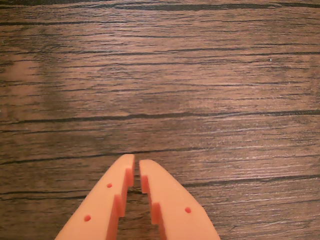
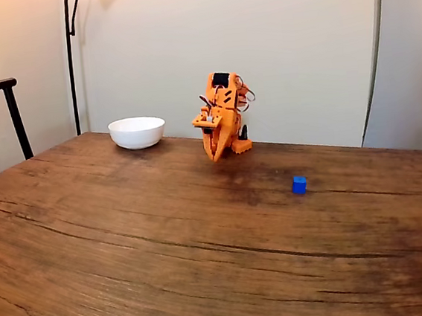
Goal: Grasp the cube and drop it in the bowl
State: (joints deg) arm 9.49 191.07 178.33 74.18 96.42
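Folded arm, empty jaws, cube off to the right in the fixed view

The orange gripper point(image 2: 216, 156) points down at the wooden table point(image 2: 132, 270) close to the arm's base, and in the wrist view its two fingers point(image 1: 120, 192) stand almost together, a thin slit between the tips and nothing held. The blue cube point(image 2: 299, 184) sits alone on the tabletop, to the right of the gripper and nearer the fixed camera, well apart from it. The white bowl point(image 2: 137, 132) lies the opposite way, left of the arm near the table's far edge. The coming reach likely means swinging right and extending forward, jaws opening on the way.
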